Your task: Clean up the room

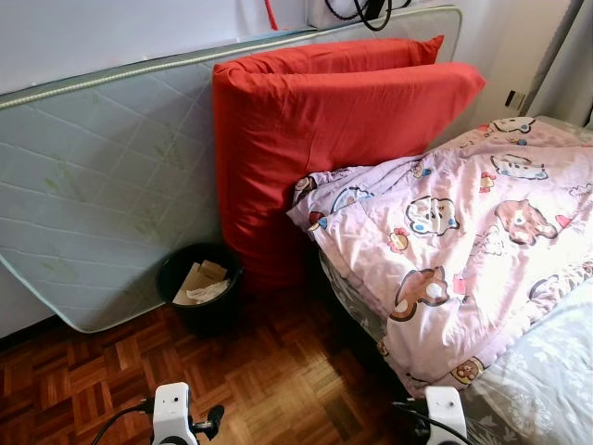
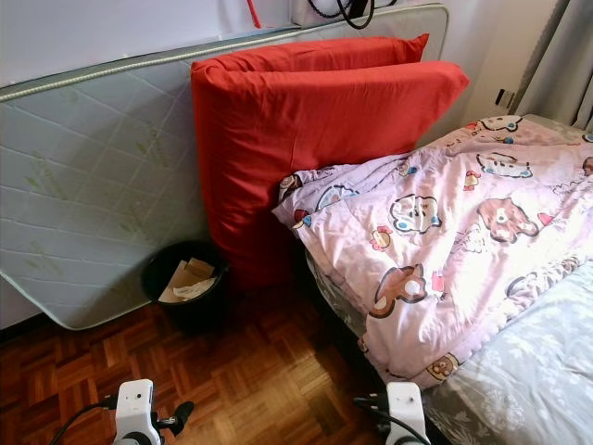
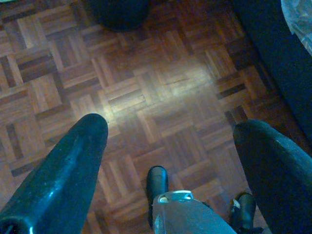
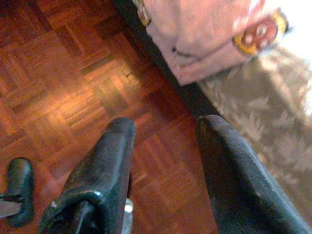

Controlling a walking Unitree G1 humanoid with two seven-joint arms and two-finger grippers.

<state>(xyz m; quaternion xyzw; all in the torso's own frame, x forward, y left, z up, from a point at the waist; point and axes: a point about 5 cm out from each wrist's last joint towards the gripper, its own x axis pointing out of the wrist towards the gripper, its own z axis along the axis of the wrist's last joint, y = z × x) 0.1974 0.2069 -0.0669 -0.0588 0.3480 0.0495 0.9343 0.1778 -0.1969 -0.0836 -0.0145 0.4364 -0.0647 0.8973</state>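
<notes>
A black waste bin (image 1: 199,283) holding paper and cardboard scraps stands on the parquet floor, at the foot of a leaning mattress (image 1: 93,185). One large folded red cushion leans upright between the bin and the bed. A pink cartoon-print quilt (image 1: 463,241) lies rumpled over the bed and hangs off its near corner. My left gripper (image 3: 170,126) hangs low over the floor, open, with nothing between its fingers; the bin (image 3: 119,12) is ahead of it. My right gripper (image 4: 165,124) is open too, beside the bed's edge under the quilt's corner (image 4: 204,39).
The bed's grey floral sheet (image 1: 547,389) fills the lower right. The dark bed frame (image 3: 273,58) bounds the floor on the right. Open parquet (image 1: 278,371) lies between me and the bin. A curtain (image 1: 570,65) hangs at the far right.
</notes>
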